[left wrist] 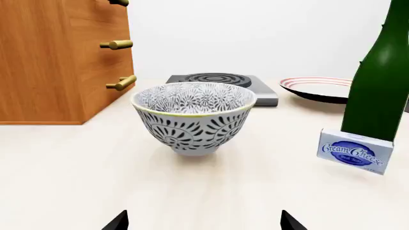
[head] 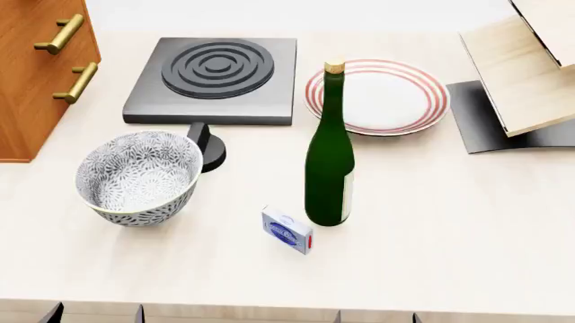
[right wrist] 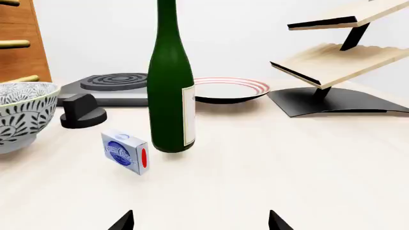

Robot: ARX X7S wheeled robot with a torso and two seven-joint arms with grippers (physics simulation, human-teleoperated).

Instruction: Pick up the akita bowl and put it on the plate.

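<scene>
While the akita bowl sits untouched beside the burner, well left of the plate, with both grippers spread wide and empty, carrying it across risks toppling the green wine bottle standing between them.

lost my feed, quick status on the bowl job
Both grippers open, empty, short of the objects. Akita bowl upright on table, untouched. Plate bare. Green bottle stands between them.
</scene>
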